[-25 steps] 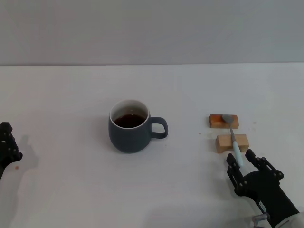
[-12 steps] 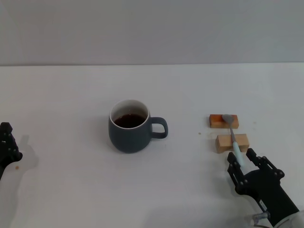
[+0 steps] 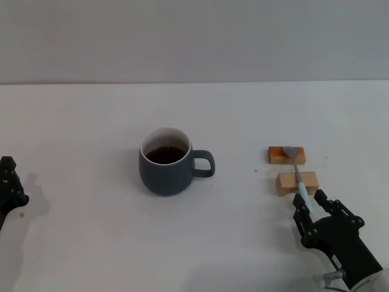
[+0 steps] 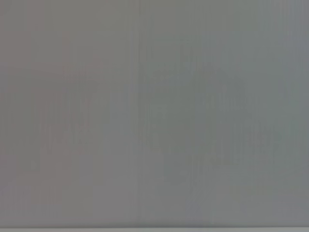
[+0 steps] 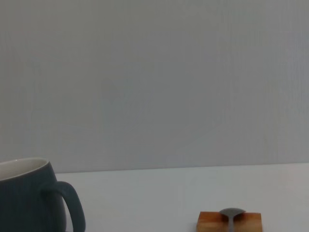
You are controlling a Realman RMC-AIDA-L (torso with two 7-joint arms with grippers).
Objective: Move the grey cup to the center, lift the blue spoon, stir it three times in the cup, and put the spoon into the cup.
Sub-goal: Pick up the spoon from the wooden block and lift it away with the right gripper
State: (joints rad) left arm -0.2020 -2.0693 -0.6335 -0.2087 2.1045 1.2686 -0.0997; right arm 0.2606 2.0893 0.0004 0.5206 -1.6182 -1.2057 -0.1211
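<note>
We find the grey cup (image 3: 165, 162) centred on the tabletop (image 3: 91, 121). The blue spoon (image 3: 298, 176) lies unlifted across 2 wooden blocks (image 3: 296, 182); the right claw (image 3: 315, 214) sits released around its handle. Left claw (image 3: 7, 185): parked, closed. Stirring remains.

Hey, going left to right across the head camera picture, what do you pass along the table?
Left gripper at the edge → grey cup, handle pointing right → two wooden blocks carrying the blue spoon → right gripper at the spoon's handle end.
</note>
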